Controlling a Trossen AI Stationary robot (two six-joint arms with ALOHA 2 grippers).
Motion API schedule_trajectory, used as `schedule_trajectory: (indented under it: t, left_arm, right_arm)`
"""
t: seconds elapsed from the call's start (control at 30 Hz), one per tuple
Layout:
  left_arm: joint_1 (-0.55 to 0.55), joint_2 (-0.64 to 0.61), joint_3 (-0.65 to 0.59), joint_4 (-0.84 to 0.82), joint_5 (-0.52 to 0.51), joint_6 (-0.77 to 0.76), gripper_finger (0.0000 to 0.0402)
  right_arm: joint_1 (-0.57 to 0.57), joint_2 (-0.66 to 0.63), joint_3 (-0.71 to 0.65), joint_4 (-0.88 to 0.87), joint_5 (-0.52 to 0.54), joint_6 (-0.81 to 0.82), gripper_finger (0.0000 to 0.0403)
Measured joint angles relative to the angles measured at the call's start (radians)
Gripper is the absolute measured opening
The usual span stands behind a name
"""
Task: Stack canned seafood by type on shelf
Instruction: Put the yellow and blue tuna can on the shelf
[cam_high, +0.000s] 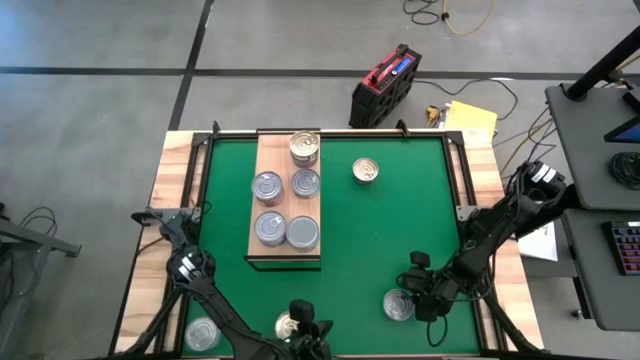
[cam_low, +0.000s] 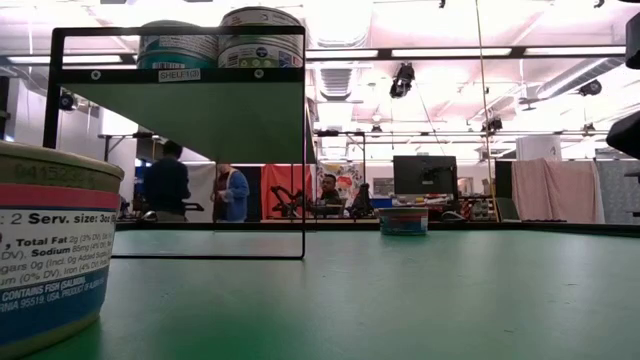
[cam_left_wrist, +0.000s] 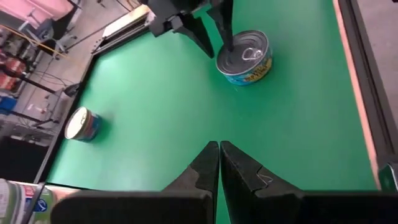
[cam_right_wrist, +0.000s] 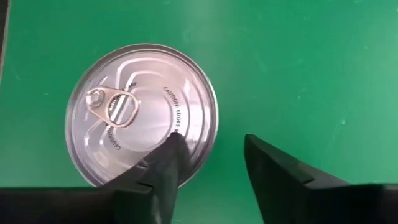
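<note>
We see the right gripper (cam_right_wrist: 211, 171) low over a silver-lidded can (cam_right_wrist: 142, 112) near the front right of the green surface (cam_high: 380, 240), fingers apart, one finger (cam_right_wrist: 165, 165) over the lid's edge, the other beside the can, not clamped. The left gripper (cam_left_wrist: 219, 171) sits at the front centre with fingers together, holding nothing, next to a gold-lidded can (cam_high: 289, 325). The shelf (cam_high: 268, 158) left of centre carries five cans (cam_high: 287, 205), the rear one stacked. One gold-lidded can (cam_high: 366, 171) stands alone just right of the shelf, and another can (cam_high: 201, 334) sits at the front left corner.
</note>
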Motion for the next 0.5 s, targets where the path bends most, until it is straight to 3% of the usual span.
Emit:
schedule_trajectory:
  t: [0.27, 0.5]
  left_arm:
    - [0.0, 0.0, 0.0, -0.001, -0.023, 0.0, 0.0]
    - [0.0, 0.002, 0.0, -0.001, -0.024, 0.0, 0.0]
  right_arm:
    - [0.0, 0.003, -0.001, 0.005, 0.01, 0.023, 0.0031]
    - [-0.002, -0.01, -0.001, -0.003, 0.017, 0.022, 0.0009]
